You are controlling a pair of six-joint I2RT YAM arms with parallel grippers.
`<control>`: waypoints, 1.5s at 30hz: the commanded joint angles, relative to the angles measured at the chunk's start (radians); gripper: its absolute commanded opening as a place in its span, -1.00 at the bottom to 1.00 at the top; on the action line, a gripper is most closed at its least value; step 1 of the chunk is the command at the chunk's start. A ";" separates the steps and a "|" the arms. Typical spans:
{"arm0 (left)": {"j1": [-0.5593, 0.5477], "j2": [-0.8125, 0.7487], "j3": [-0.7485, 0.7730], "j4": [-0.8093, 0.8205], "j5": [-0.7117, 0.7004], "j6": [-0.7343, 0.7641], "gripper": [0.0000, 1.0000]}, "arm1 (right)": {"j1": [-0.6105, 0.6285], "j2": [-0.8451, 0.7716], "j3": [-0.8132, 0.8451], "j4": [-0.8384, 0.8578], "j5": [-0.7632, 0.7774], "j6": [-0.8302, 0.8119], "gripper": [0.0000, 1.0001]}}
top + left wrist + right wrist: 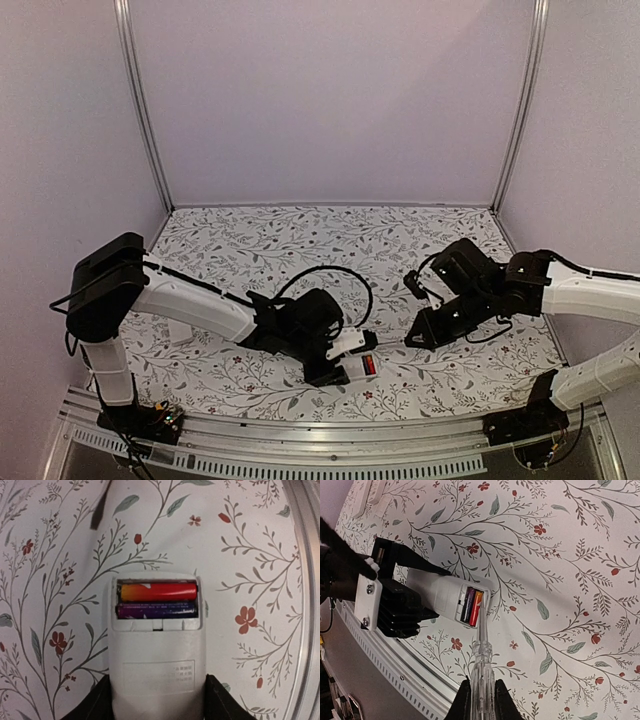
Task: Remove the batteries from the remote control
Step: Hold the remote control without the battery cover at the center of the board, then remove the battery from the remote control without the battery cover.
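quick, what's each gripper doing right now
left gripper: closed on the remote control
right gripper: closed on the clear stick tool

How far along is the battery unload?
Done: the battery compartment is open. In hand: the left end effector grips the remote control. The right end effector holds a clear-handled tool, tip not yet at the compartment edge beside the red battery. Left: that one and the purple battery both sit inside; none is out.
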 commanded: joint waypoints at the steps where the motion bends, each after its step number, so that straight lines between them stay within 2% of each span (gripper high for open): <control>1: -0.016 0.000 0.019 -0.053 0.058 0.030 -0.39 | 0.009 0.046 0.031 -0.019 -0.020 -0.044 -1.00; 20: -0.019 0.017 0.050 -0.080 0.075 0.030 -0.40 | 0.055 0.188 0.123 -0.109 -0.037 -0.086 -1.00; 45: -0.019 0.029 0.067 -0.094 0.078 0.029 -0.43 | 0.063 0.258 0.185 -0.162 -0.050 -0.095 -1.00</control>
